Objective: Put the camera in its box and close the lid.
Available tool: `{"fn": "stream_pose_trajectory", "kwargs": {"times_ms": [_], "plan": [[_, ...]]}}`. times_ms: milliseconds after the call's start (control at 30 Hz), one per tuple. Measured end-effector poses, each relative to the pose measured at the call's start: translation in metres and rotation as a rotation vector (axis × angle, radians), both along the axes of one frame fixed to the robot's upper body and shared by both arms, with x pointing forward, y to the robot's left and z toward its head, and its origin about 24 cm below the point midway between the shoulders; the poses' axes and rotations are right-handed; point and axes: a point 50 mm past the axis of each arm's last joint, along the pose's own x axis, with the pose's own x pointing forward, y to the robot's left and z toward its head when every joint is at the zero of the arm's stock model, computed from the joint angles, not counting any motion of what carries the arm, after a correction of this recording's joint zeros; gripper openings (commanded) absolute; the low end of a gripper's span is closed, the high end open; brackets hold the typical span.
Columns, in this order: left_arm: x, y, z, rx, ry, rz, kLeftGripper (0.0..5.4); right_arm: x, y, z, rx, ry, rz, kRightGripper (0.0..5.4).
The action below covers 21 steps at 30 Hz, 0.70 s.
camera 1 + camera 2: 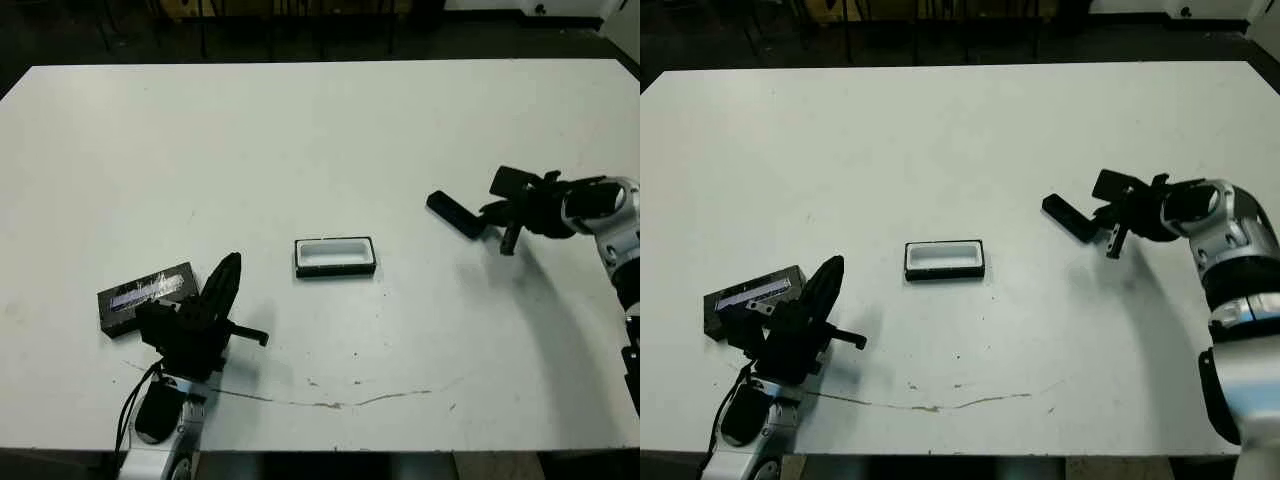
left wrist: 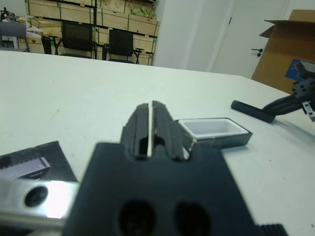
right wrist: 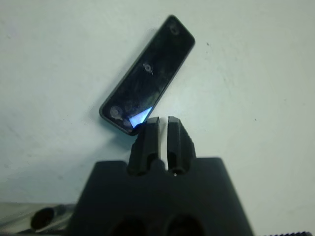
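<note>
Right wrist view: slim black rectangular camera (image 3: 147,73) lies flat on white table (image 3: 256,73), just off right gripper (image 3: 163,123) — jaws near-closed, empty. Judged light, rigid, glossy — pinch across narrow sides mid-length

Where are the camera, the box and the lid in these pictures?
camera (image 3: 147,73), right wrist view, middle of its black face.
box (image 1: 335,254), left eye view, white inside.
lid (image 1: 147,292), left eye view, silvery print on top.
</note>
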Motion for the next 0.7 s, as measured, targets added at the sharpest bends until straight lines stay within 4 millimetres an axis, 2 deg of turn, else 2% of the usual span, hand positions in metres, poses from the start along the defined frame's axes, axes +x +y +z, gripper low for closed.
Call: {"fn": "stream_pose_trajectory", "kwargs": {"times_ms": [533,700], "plan": [[0.0001,-0.0012,-0.0002,-0.008,-0.001,-0.001,0.00,-0.0074,0.0106,-0.0040,0.064,0.008,0.050,0.02],[0.0005,-0.0015,0.0000,-0.010,-0.001,-0.003,0.00,-0.0104,0.0066,-0.0061,0.052,-0.080,-0.019,0.02]]}}
